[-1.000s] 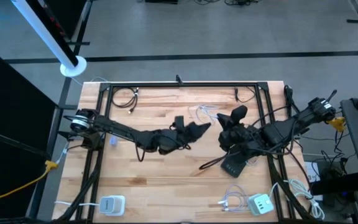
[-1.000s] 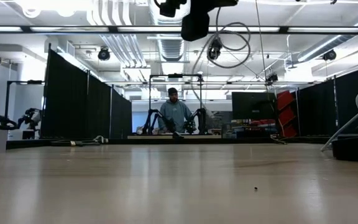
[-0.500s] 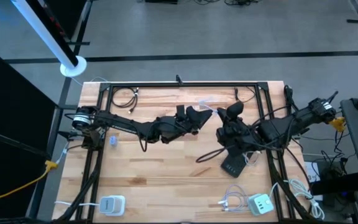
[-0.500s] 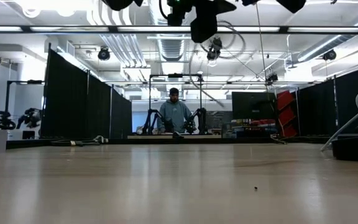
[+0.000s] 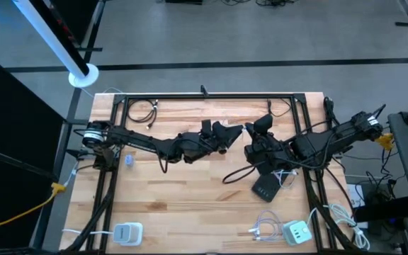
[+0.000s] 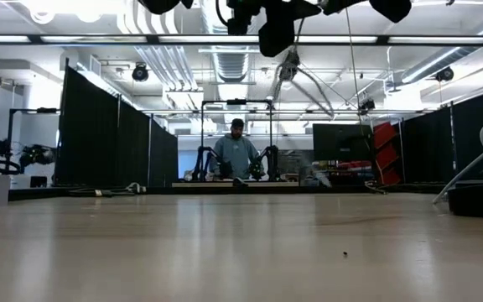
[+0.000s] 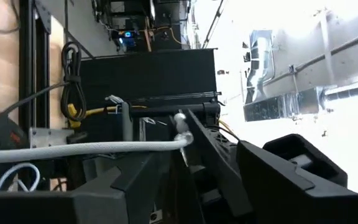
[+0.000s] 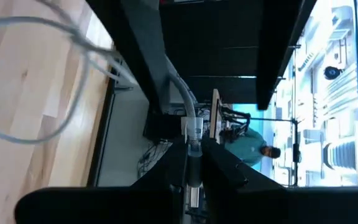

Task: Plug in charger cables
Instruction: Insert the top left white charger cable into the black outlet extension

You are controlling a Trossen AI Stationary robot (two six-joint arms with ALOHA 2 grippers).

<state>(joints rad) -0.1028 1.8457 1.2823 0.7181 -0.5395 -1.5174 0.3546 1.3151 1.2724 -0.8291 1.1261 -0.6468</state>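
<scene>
Right gripper (image 8: 191, 163) pinches a white cable (image 8: 188, 118) plug — only its wrist view shows that; left gripper's (image 5: 234, 132) state unclear.

A white cable (image 7: 86, 148) is showing against black arms (image 5: 161, 145) over a pale wood-grain table (image 5: 190, 205), with white charger blocks (image 5: 127, 232) and a yellow cable (image 5: 20, 212) lying nearby.

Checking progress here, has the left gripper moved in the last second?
Yes. In the high view the left gripper has swung toward the back rail of the black frame and closer to the right gripper.
</scene>
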